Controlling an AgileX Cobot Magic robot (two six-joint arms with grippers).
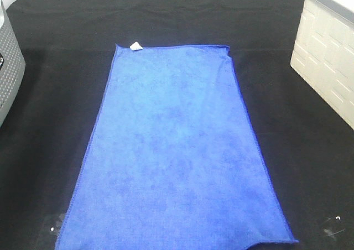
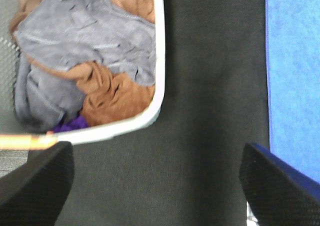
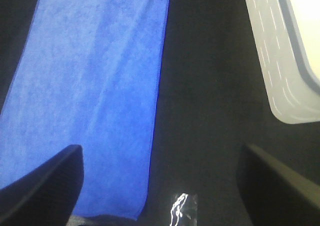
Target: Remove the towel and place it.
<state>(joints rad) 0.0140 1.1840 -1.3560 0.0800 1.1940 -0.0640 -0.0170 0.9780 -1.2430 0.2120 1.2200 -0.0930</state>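
High view: the blue towel (image 1: 174,150) lies flat and spread out on the black table cloth (image 1: 50,106), long side running from the near edge of the table toward the far edge, roughly in the middle between the left and right edges. Small white tag (image 1: 135,46) sits at its far left corner; far right corner looks slightly folded. A grey basket (image 1: 8,67) stands at the left edge of the table, a cream-white box (image 1: 326,56) at the right edge, both well apart from the towel. No arm shows in this view. Left wrist view: the left gripper (image 2: 155,186) has its jaws spread wide with nothing between them, hanging over bare black cloth. Towel edge (image 2: 295,76) is on one side, close by one dark finger (image 2: 280,186); whether they touch, cannot tell. The basket's white rim (image 2: 159,61) is on the other side, with grey clothes (image 2: 85,41) and brown clothes (image 2: 117,98) piled inside, a bit of purple beneath. Right wrist view: the right gripper (image 3: 160,186) is also wide apart and empty, above the black cloth just beside the towel's (image 3: 90,86) long edge. The white box (image 3: 280,61) is on the other side. A shiny scrap of clear tape or plastic (image 3: 181,208) lies on the cloth between the fingers.
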